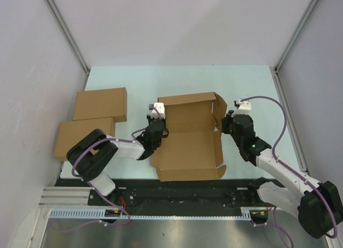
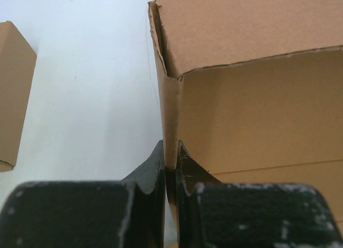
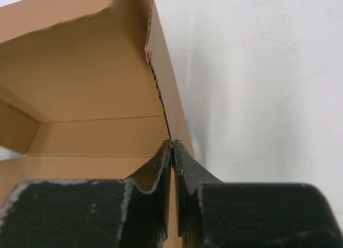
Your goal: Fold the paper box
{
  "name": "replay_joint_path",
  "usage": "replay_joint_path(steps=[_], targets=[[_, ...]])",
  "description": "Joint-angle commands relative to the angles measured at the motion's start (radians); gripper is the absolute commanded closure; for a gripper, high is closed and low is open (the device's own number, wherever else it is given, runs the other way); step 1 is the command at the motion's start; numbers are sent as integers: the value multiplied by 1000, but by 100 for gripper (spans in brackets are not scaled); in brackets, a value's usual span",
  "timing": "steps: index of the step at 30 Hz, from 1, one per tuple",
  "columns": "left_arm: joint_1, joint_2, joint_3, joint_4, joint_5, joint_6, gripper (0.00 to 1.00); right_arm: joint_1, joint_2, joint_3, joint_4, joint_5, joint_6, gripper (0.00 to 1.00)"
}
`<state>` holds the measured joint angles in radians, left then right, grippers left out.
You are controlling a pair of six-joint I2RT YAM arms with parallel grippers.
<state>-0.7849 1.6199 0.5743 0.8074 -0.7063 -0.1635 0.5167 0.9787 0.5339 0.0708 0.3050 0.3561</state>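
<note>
The paper box (image 1: 190,138) is a brown cardboard sheet in the middle of the table, its far panel and both side walls raised and its near flap lying flat. My left gripper (image 1: 157,121) is shut on the box's left side wall (image 2: 170,117), pinching its edge between the two fingers. My right gripper (image 1: 228,122) is shut on the right side wall (image 3: 169,106), also pinching its edge. The inside of the box (image 3: 91,98) shows in the right wrist view, and the far panel (image 2: 252,28) in the left wrist view.
Two finished flat brown boxes (image 1: 100,104) (image 1: 83,135) lie at the left of the table; one shows at the left edge of the left wrist view (image 2: 13,92). Grey walls and metal rails (image 1: 64,31) bound the table at the back and sides.
</note>
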Motion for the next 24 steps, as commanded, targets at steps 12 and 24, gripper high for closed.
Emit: replay_joint_path(steps=[12, 24], targets=[[-31, -32, -45, 144, 27, 116, 100, -168, -14, 80, 37, -139, 56, 92], [-34, -14, -16, 118, -1, 144, 100, -142, -101, 103, -147, -67, 50, 49]])
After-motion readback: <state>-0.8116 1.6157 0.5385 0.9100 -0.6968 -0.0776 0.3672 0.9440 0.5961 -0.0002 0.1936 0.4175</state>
